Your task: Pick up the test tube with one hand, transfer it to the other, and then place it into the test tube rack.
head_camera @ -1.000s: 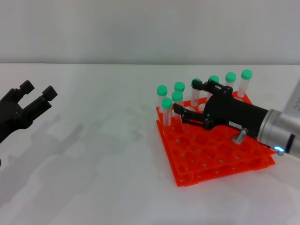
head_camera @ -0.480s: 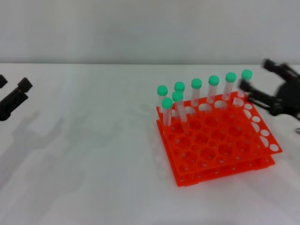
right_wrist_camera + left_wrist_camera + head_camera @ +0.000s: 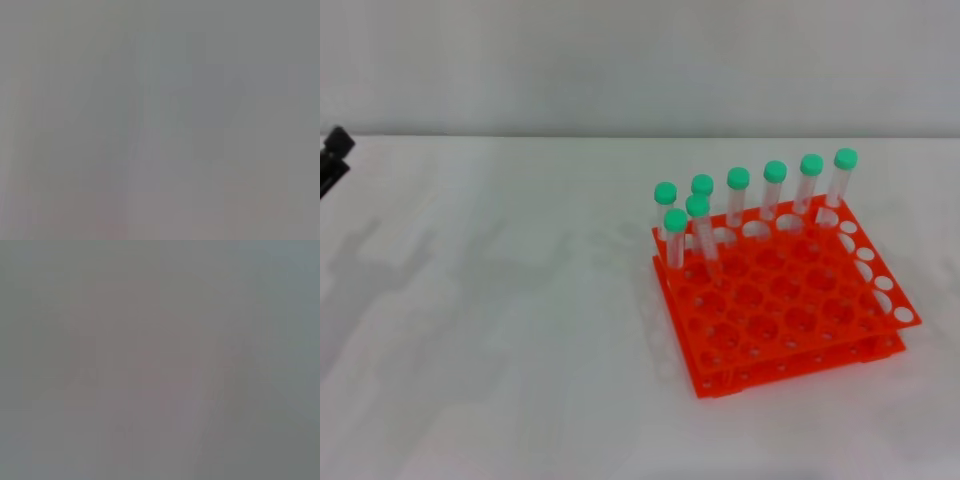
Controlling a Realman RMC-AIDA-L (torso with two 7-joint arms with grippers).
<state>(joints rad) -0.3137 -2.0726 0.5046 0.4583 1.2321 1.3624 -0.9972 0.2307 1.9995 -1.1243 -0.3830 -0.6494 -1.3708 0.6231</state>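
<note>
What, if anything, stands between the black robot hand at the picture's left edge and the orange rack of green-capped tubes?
Nothing visible: only bare white table lies between the left hand and the orange test tube rack.

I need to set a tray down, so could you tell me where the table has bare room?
The white table lies bare from the left pincer at its left edge across to the orange test tube rack, and along the near edge. It is crowded around the rack's back corner, where capped test tubes stand.

Looks like lab bench before me: orange test tube rack (image 3: 782, 300) on plain white desk (image 3: 500, 330), eight green-capped test tubes (image 3: 737, 196) standing upright in it, bare pale wall (image 3: 640, 60) behind.
</note>
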